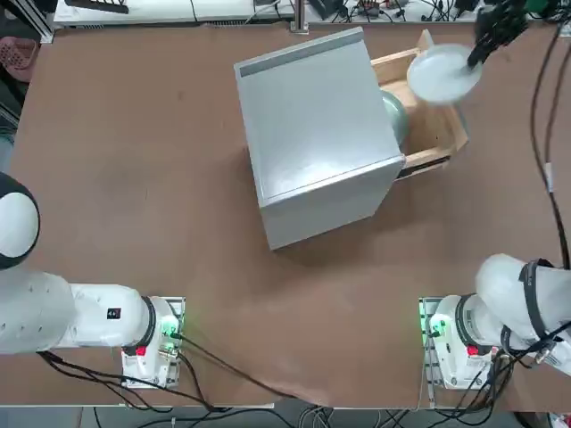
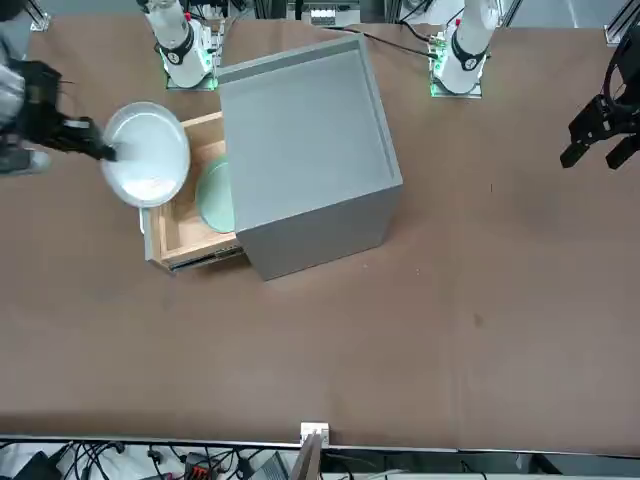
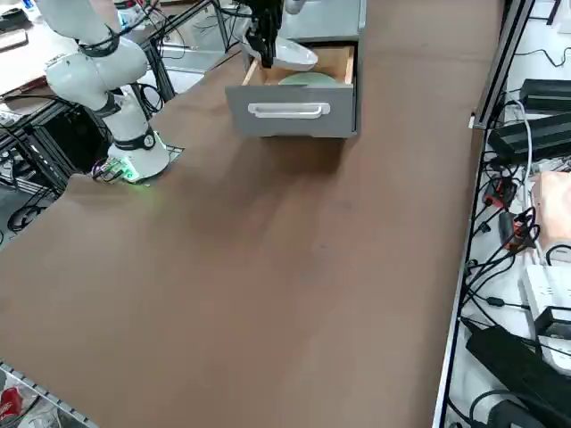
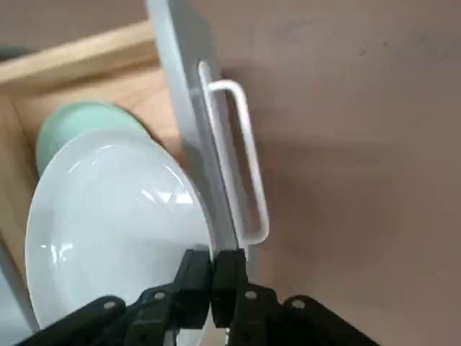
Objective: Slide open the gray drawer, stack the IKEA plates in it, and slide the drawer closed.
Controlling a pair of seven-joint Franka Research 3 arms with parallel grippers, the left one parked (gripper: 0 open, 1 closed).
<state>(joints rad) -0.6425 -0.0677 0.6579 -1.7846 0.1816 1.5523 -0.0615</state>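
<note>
- Matte gray, the cabinet fills the middle of the top view, and everything else is placed from it. The gray drawer juts from its right side, pulled open, with light wood walls showing. The white-gray plate hangs above the drawer's far end, pinched at its rim by the right gripper. The mint green plate lies in the drawer, partly tucked under the cabinet's edge.
- Front view: the drawer sticks out of the cabinet toward the picture's left. The white-gray plate is held over the drawer's outer end, tilted, with the right gripper clamped on the rim farthest from the cabinet. The mint green plate rests on the drawer floor right against the cabinet's opening.
- Right side view: the drawer's gray front panel with its pale bar handle faces the camera. The white-gray plate hovers just above the drawer, the right gripper at its edge; the mint green plate lies below it inside.
- Right wrist view: the two black fingertips are pressed together on the white-gray plate's rim. Beyond it, the mint green plate sits on the wood floor, and the front panel with the handle runs alongside.
</note>
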